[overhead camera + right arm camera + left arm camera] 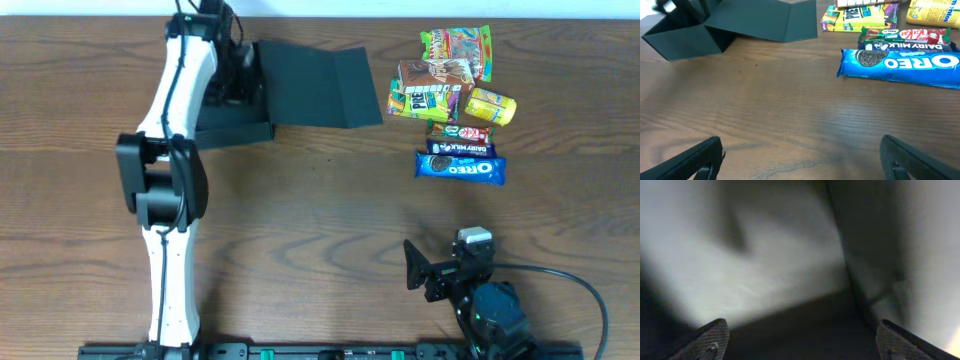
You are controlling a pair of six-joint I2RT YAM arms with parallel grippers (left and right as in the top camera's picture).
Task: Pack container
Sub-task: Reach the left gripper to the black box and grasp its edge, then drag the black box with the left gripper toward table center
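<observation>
The dark teal-black container (310, 88) lies at the back of the table with its flap lid (355, 90) swung open to the right. It also shows in the right wrist view (740, 22). My left gripper (232, 75) is open over the container; its wrist view shows only the dark inner walls (790, 270) between the spread fingers (800, 342). My right gripper (802, 160) is open and empty above bare wood near the front right (440, 268). Snack packets lie at the back right, among them a blue Oreo pack (460, 168).
The snack pile holds a Dairy Milk bar (460, 149), a KitKat (462, 132), a yellow packet (490, 106), a green candy bag (458, 48) and a brown packet (435, 72). The right arm's cable (580, 285) runs along the front right.
</observation>
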